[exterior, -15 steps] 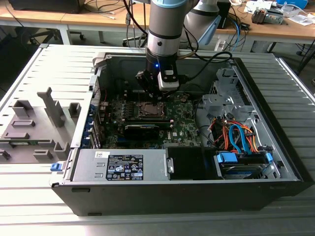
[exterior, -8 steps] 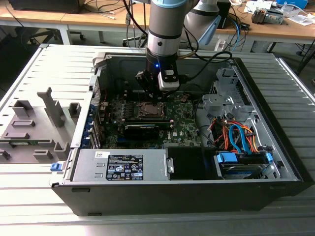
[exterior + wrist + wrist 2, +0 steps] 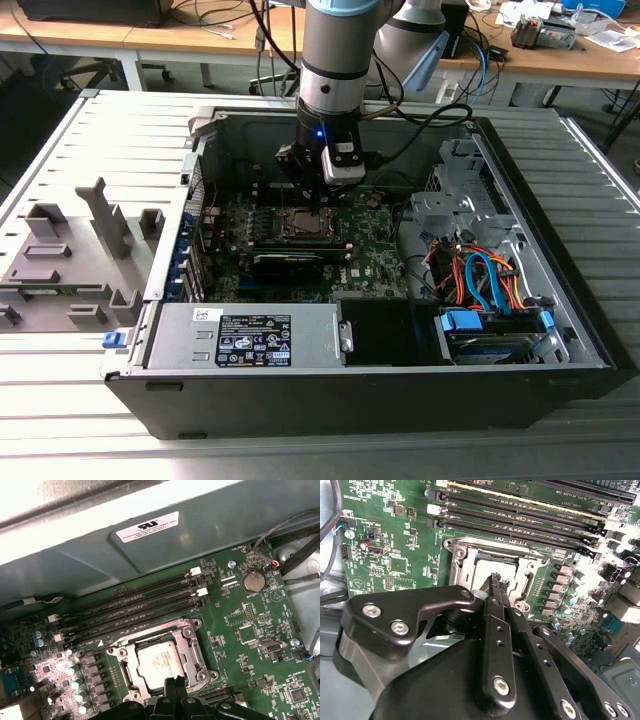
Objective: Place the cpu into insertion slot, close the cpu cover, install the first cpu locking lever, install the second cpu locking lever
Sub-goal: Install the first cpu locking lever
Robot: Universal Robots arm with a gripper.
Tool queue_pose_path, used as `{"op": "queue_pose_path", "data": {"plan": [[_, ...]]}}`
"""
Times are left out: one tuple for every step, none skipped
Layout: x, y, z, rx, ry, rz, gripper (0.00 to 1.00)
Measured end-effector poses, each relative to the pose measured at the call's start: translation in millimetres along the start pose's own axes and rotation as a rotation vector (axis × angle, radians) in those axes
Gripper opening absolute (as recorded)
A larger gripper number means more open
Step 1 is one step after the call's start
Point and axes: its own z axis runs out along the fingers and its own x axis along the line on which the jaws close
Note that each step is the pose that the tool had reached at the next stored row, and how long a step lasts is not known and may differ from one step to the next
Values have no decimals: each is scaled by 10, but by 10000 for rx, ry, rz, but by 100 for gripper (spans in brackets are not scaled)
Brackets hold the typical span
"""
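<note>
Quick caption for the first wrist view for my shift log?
Gripper at the edge of the cpu cover, cpu lying flat in its window, memory slots alongside on the green board.

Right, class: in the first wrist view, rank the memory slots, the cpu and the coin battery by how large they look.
Largest to smallest:
1. memory slots, taken as one bank
2. cpu
3. coin battery

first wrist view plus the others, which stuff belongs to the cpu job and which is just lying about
Job in hand:
small silver-grey square cpu
silvery metal frame cover, lying flat around it
black robot hand, tips at the cover's edge

Just lying about:
long black memory slots
round silver coin battery
black memory module
blue and orange cables
</note>
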Motion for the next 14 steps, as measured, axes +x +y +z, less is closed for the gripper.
{"op": "queue_pose_path", "data": {"plan": [[0, 0, 0, 2, -1, -25, 11], [0, 0, 0, 4, -2, -78, 11], [0, 0, 0, 4, -3, -104, 11], [0, 0, 0, 5, -4, -134, 11], [0, 0, 0, 6, -5, -157, 11], [0, 0, 0, 7, -5, -186, 11], [0, 0, 0, 8, -6, -211, 11], [0, 0, 0, 10, -7, -249, 11], [0, 0, 0, 11, -8, -276, 11], [0, 0, 0, 11, -8, -302, 11], [0, 0, 0, 12, -9, -334, 11], [0, 0, 0, 13, -10, -360, 11], [0, 0, 0, 15, -11, -398, 11], [0, 0, 0, 16, -11, -423, 11]]}}
